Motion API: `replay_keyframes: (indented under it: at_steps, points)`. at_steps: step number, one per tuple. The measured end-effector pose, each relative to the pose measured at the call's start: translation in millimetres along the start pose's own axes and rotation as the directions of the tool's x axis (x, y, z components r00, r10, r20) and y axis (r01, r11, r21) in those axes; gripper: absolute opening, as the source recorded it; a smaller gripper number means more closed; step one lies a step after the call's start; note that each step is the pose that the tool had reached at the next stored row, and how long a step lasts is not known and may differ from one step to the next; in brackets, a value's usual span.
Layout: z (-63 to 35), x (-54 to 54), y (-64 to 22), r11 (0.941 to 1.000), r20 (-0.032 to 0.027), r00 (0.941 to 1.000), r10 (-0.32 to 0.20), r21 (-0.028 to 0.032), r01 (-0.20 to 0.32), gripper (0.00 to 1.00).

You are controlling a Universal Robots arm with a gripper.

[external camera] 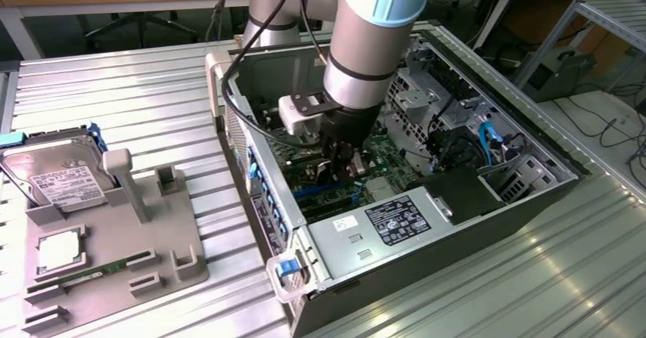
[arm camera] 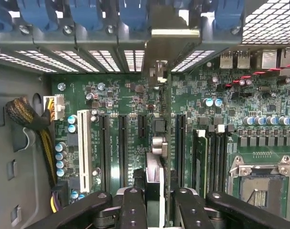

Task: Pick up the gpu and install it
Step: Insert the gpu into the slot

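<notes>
Fingers [arm camera: 133,210] of the claw [arm camera: 154,205] stand close together, pinched on the top edge of the gpu [arm camera: 160,157], which stands upright and edge-on over the motherboard [arm camera: 116,102] inside the open computer case [external camera: 333,236], its silver bracket [arm camera: 176,32] up among the blue rear slot clips [arm camera: 87,12]. On the exterior view's left, a grey fixture tray [external camera: 111,247] on the ribbed metal desk [external camera: 131,103] carries a hard drive [external camera: 56,175] and a green memory stick [external camera: 91,276], and to its right the arm [external camera: 368,43] reaches down into the case. From the wrist, black expansion slots [arm camera: 122,143], a white slot [arm camera: 84,148] and, farther right, the empty CPU socket [arm camera: 262,183] come plain, though whether the card's edge is seated in a slot cannot be told.
</notes>
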State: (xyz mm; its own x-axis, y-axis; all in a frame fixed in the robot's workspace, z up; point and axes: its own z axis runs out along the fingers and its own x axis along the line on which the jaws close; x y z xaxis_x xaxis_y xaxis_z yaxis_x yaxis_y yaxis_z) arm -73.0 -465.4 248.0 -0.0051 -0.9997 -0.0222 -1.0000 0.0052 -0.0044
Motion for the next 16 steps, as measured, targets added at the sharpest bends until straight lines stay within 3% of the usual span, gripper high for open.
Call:
replay_keyframes:
  at_steps: [6, 9, 16]
  points:
    - [2.0, 0.0, -6.8, 1.0, 0.0167, 0.9999, 0.0, -0.0081, 0.0, 0.28]
    - [3.0, 0.0, -6.8, 1.0, 0.0183, 0.9998, 0.001, -0.0092, 0.0, 0.28]
    - [4.9, 0.3, -6.5, 0.9998, 0.0186, 0.9998, 0.001, -0.0185, -0.001, 0.28]
